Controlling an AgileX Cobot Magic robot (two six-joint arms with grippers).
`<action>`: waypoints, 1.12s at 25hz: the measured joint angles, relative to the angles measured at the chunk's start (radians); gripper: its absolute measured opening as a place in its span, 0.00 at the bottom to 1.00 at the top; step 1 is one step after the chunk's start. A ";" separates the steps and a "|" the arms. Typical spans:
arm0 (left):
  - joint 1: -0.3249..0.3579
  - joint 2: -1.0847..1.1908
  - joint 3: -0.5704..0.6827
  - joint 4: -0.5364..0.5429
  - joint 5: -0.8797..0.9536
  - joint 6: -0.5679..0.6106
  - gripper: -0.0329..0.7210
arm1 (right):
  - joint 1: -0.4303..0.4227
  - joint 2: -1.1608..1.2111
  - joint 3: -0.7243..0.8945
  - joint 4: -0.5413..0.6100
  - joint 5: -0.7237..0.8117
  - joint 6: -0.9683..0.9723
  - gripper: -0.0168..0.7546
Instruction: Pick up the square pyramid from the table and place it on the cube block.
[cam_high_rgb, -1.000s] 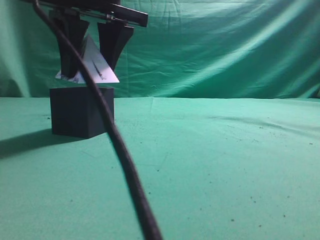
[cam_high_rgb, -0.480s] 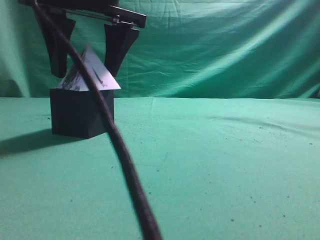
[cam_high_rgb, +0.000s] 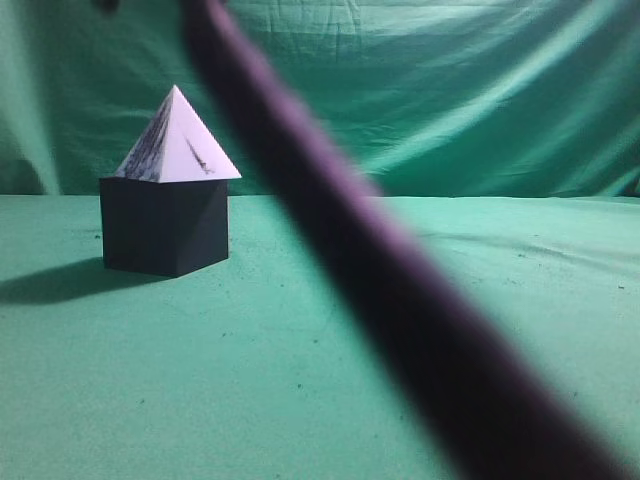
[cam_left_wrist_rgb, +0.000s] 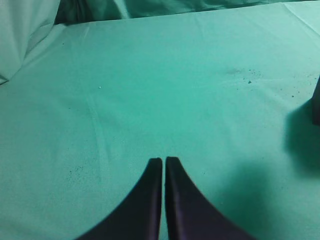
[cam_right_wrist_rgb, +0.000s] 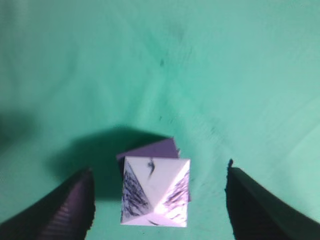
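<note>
My right gripper (cam_right_wrist_rgb: 157, 202) hangs with its fingers (cam_right_wrist_rgb: 70, 210) spread wide, one on each side of the square pyramid (cam_right_wrist_rgb: 156, 192) and touching neither face. The pyramid sits upright on top of the cube block (cam_high_rgb: 165, 225), its base about matching the cube's top. My left gripper (cam_left_wrist_rgb: 163, 165) has its tips pressed together over bare cloth, the cube just at its right edge. A blurred dark cable (cam_high_rgb: 400, 310) slants across to the right of the cube. The table (cam_high_rgb: 450, 250) carries the cube at its far left.
</note>
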 joint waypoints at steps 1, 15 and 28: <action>0.000 0.000 0.000 0.000 0.000 0.000 0.04 | 0.000 -0.024 -0.021 -0.013 0.002 0.000 0.70; 0.000 0.000 0.000 0.000 0.000 0.000 0.04 | 0.000 -0.469 0.339 -0.152 0.022 0.107 0.02; 0.000 0.000 0.000 0.000 0.000 0.000 0.04 | 0.000 -1.121 1.123 -0.061 -0.359 0.236 0.02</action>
